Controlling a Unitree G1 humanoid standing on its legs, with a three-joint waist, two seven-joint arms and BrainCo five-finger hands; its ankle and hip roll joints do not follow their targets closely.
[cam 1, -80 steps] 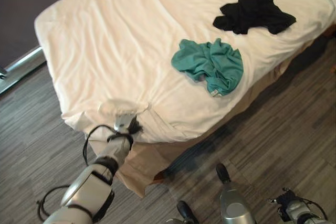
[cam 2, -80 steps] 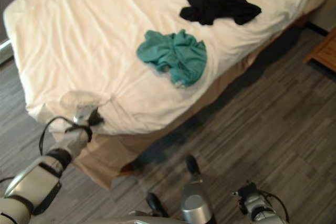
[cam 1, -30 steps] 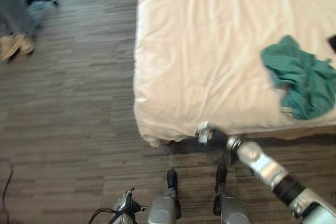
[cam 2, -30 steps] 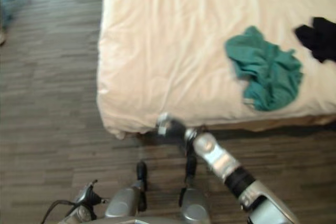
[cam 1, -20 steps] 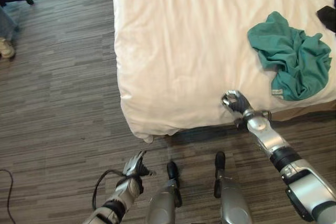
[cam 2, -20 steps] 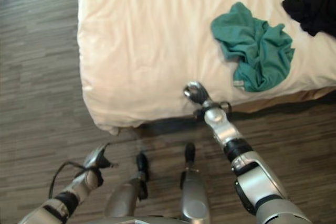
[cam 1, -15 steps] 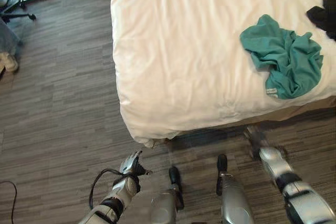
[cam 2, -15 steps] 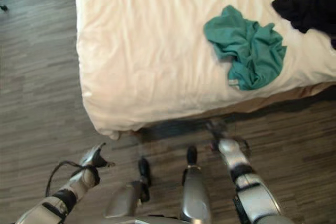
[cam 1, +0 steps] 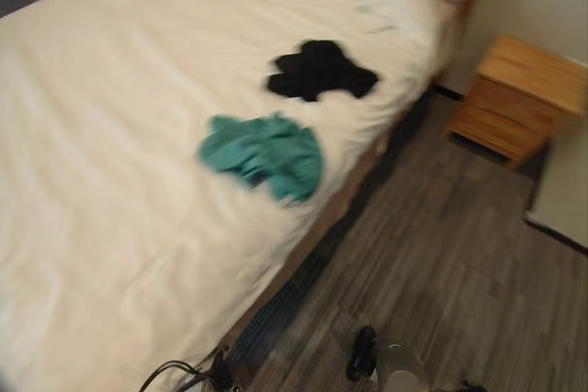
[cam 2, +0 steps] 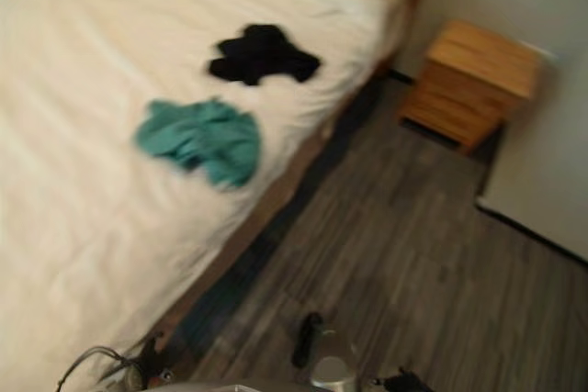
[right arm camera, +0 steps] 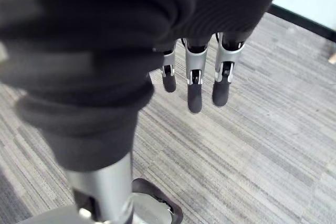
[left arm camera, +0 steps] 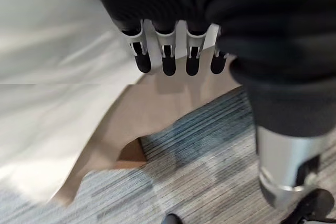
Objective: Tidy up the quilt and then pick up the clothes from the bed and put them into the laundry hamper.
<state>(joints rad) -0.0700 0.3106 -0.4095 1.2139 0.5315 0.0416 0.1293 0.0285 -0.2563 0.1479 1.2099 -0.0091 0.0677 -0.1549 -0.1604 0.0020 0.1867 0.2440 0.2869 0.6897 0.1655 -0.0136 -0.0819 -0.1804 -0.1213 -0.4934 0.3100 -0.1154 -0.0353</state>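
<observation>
A cream quilt (cam 1: 101, 126) lies spread flat over the bed. On it a crumpled teal garment (cam 1: 262, 153) rests near the bed's side edge, and a black garment (cam 1: 322, 69) lies a little farther toward the head end. In the left wrist view my left hand (left arm camera: 165, 59) hangs with straight fingers beside the quilt's hanging edge (left arm camera: 47, 93) and the tan bed skirt (left arm camera: 173, 108), holding nothing. My right hand (right arm camera: 194, 85) hangs over the grey floor, fingers straight and empty.
A wooden nightstand (cam 1: 519, 98) stands by the head of the bed against a pale wall. A white panel (cam 1: 562, 185) stands to its right. Grey wood-look floor (cam 2: 413, 227) runs along the bed's side.
The camera has swung toward the head of the bed, bringing the nightstand into view. My right hand has left the quilt's edge, and both arms have dropped to the bottom edge of the eye views.
</observation>
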